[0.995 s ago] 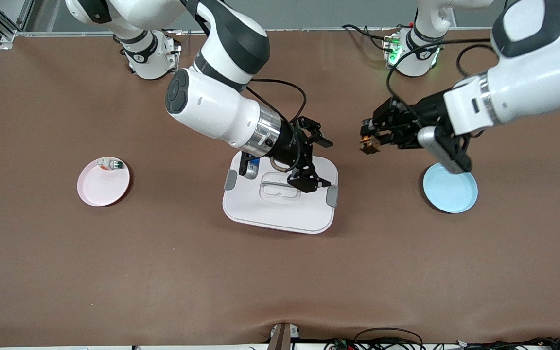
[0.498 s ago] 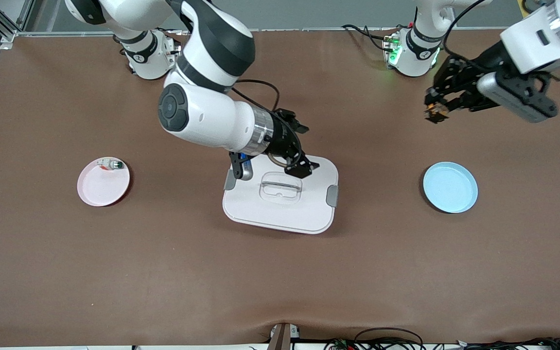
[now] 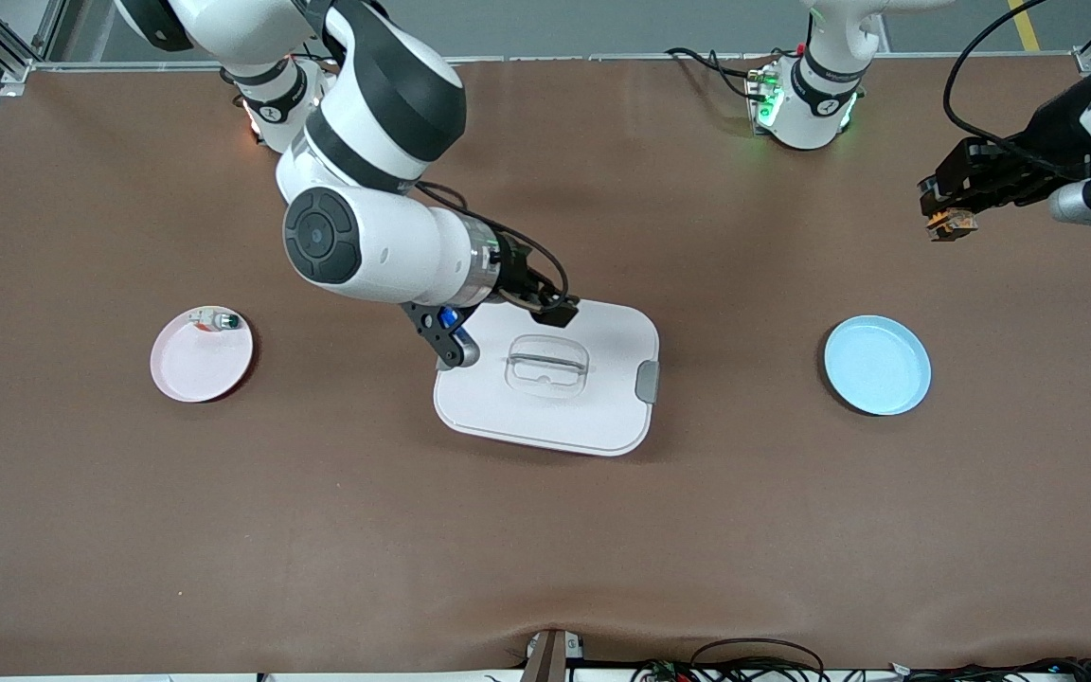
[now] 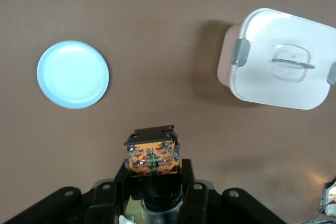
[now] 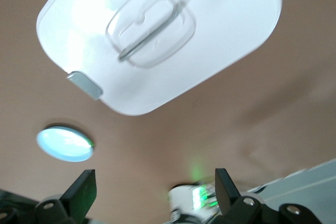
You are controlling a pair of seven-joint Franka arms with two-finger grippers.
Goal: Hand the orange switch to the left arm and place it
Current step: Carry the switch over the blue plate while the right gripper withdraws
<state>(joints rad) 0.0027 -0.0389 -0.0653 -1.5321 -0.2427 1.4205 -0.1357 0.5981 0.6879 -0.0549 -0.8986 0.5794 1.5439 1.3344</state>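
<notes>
Left claw (image 3: 945,224): pinching orange switch (image 3: 949,225), over bare bench (image 3: 545,549).
Right claw (image 3: 555,311): spread, seemingly above box (image 3: 555,398) corner.

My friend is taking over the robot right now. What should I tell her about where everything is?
Left gripper: shut on the orange switch, up over bare table toward the left arm's end, not over the blue plate.
Right gripper: open, empty, over the box in the middle.
Pink plate: holds a small white-and-green part.
Done: the left gripper has the switch.
Left: put the switch down, probably on the blue plate.
</notes>
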